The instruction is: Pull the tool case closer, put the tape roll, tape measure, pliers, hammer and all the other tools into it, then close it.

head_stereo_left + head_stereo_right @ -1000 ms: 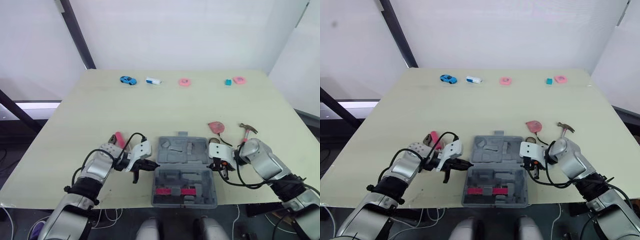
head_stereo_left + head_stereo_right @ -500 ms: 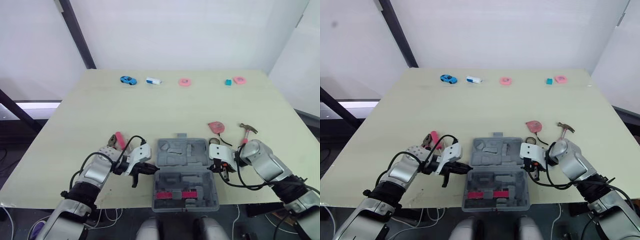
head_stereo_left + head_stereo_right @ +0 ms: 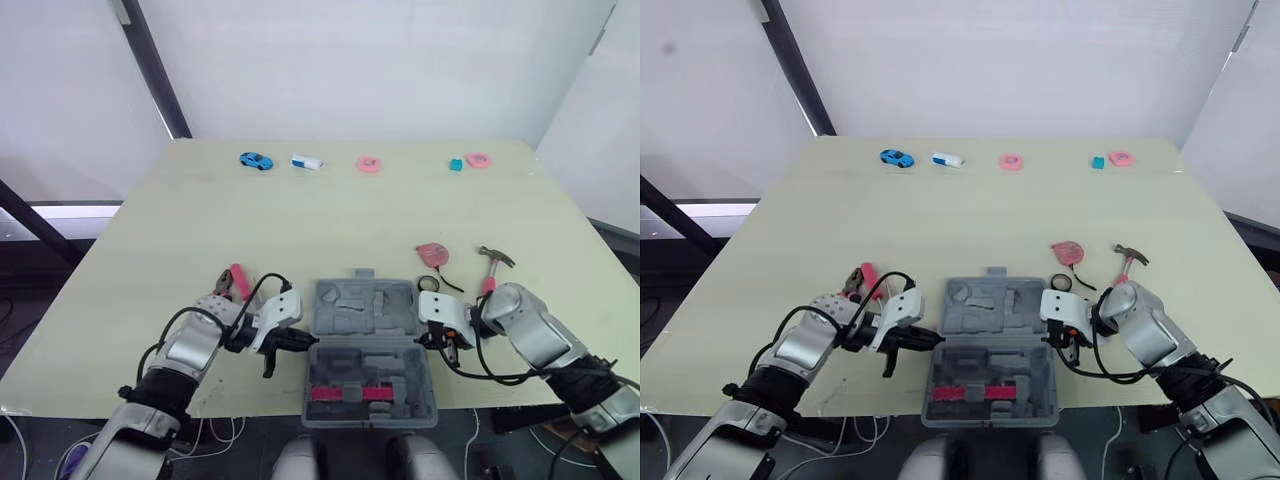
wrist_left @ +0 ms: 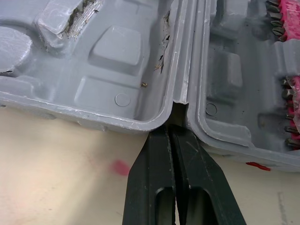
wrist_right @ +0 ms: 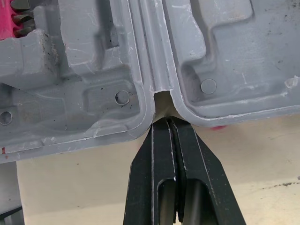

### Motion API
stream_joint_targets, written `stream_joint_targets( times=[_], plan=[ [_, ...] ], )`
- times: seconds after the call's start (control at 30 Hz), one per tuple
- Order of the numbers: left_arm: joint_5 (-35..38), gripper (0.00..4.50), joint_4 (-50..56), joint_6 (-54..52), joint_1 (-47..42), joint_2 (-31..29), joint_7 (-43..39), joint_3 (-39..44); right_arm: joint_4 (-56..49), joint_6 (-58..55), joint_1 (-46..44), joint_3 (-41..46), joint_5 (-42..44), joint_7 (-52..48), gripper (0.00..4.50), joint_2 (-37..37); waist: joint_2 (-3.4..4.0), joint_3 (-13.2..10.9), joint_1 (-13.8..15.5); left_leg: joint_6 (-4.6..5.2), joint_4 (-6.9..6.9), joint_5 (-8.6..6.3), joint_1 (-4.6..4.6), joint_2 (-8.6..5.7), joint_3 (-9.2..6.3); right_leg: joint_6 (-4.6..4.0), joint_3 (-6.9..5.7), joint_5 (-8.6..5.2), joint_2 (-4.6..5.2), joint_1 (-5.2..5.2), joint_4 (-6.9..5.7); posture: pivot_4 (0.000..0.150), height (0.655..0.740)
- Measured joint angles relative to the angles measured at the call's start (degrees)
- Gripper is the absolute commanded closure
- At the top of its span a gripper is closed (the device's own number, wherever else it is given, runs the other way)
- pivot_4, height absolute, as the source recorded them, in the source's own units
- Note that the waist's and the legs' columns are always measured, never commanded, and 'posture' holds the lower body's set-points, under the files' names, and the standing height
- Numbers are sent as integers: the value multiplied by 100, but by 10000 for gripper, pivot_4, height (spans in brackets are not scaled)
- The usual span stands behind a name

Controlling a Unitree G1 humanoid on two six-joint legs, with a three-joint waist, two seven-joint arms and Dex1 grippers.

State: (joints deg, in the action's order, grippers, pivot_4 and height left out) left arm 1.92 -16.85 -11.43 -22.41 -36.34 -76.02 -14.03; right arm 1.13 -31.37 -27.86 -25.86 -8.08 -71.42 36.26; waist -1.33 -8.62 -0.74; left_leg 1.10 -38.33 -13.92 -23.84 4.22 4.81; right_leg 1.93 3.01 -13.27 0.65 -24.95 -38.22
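The left claw (image 4: 171, 130) is holding its two black fingers pressed flat together with nothing between them, and its tips are sitting at the hinge notch on the left end of the tool case (image 3: 365, 308). The right claw (image 5: 169, 123) is doing the same at the opposite end, its fingers closed on each other and empty, with the tips resting at the hinge notch on the case's right end. The case is lying open and flat between the two claws, at the middle of the near edge of the desk (image 3: 300, 220). Its handle is pointing toward the far edge, and its near half, which is carrying a red strip of bits (image 3: 350, 392), is reaching that near edge. The pink-handled pliers (image 3: 232, 282) are lying on the desk left of the case, just beyond the left arm. Right of the case, the small black tape roll (image 3: 428, 284) is lying just beyond the right claw, with the pink tape measure (image 3: 433, 253) just past it. The hammer (image 3: 492, 265) is lying farther toward the right edge, beside the right arm. Along the far edge a blue toy car (image 3: 256, 160), a white object (image 3: 306, 162), a pink ring (image 3: 369, 164), a teal block (image 3: 456, 164) and a pink piece (image 3: 478, 159) are sitting in a row.
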Motion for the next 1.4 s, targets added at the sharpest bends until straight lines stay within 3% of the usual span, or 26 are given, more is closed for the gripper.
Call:
stream_joint_targets(
  times=[1.4],
  plan=[
    [166,43717,428,-72,352,-226,-26,-68,-582,-357,318,-126,262,58,45000,252,-1,1,0,0,0,0,3,0,-1,-1,0,-1,0,2,0,1500,7400]
  ],
)
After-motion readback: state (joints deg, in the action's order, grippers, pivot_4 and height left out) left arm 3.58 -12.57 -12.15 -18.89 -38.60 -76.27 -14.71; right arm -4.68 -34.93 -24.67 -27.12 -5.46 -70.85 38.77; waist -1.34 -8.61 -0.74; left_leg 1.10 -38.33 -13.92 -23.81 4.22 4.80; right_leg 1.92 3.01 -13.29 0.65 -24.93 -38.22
